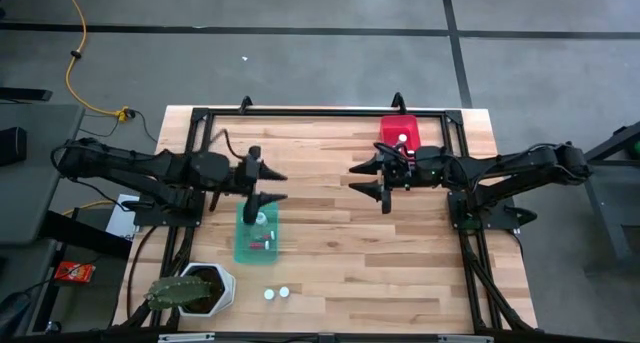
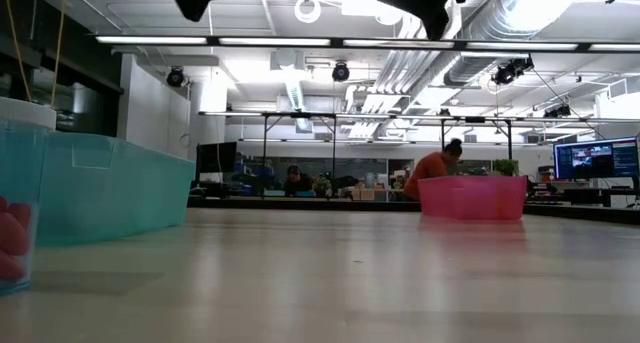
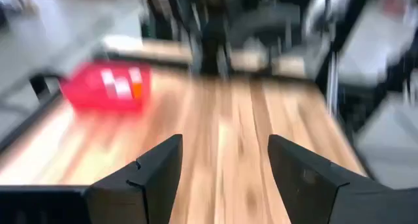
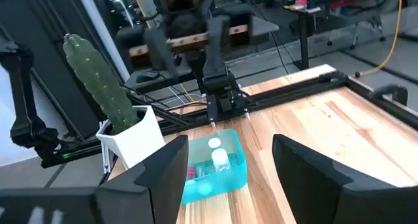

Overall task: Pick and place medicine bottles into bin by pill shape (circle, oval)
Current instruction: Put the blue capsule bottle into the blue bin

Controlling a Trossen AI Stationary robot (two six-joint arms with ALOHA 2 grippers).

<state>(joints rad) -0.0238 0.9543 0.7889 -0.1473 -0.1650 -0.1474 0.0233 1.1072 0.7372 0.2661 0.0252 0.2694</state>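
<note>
Two small white-capped medicine bottles point(image 1: 276, 293) stand on the table near its front edge. Other bottles lie inside the teal bin point(image 1: 257, 235), which also shows in the right wrist view point(image 4: 215, 165). At least two bottles sit in the red bin point(image 1: 400, 131) at the far right. My left gripper point(image 1: 268, 184) is open and empty, above the table just beyond the teal bin's far end. My right gripper point(image 1: 366, 179) is open and empty, above the table's middle, near the red bin. Both hang high above the table in the low view.
A white hexagonal pot with a cactus point(image 1: 193, 289) stands at the front left corner and also shows in the right wrist view point(image 4: 127, 136). A black frame point(image 1: 300, 113) runs along the table's far and side edges. Bare wood lies between the two grippers.
</note>
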